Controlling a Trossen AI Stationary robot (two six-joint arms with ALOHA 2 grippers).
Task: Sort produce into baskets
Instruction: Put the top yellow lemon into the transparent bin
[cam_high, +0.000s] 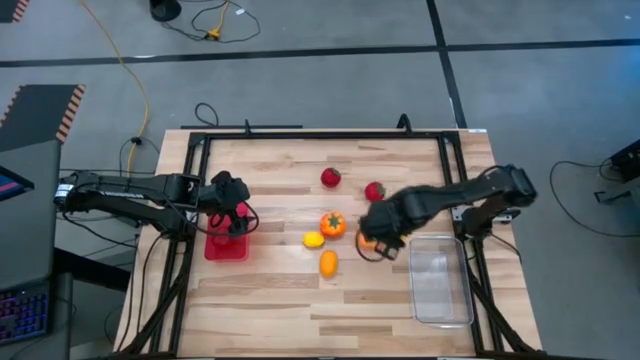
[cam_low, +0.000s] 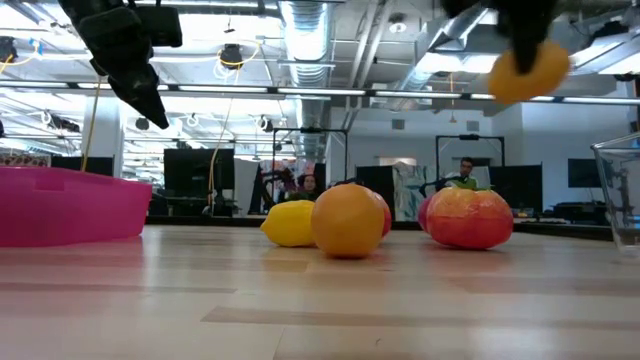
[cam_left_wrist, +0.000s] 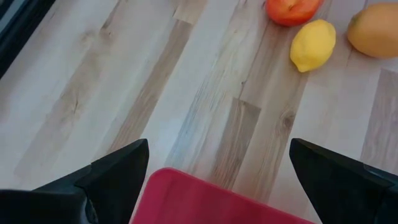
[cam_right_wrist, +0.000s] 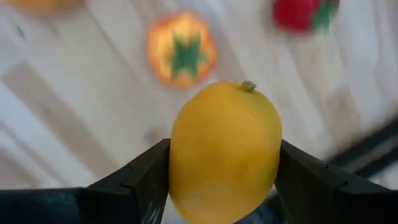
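An orange-yellow fruit (cam_right_wrist: 225, 152) is clamped between the 2 fingers of the right gripper (cam_high: 372, 243) and held up off the table (cam_high: 270, 300), just beside the near-left corner... well, the far-left corner of the clear basket (cam_high: 441, 281), which sits along the right edge. It's a smooth, plump oval with a tiny greenish stem nub on top.

The left gripper (cam_high: 232, 205) is parked over the red basket (cam_high: 226, 245) near the left edge, its fingers spread wide with nothing between them. Something red can be made out inside that basket, but what exactly can't be told.

Loose on the table around the middle: an orange tomato (cam_high: 332, 224) with a green star top, a yellow lemon (cam_high: 314, 239) just beside it, and an orange oval (cam_high: 328, 263) a bit nearer the front edge. 2 red pieces with green tops (cam_high: 330, 177) (cam_high: 374, 190) are seen toward the far edge.
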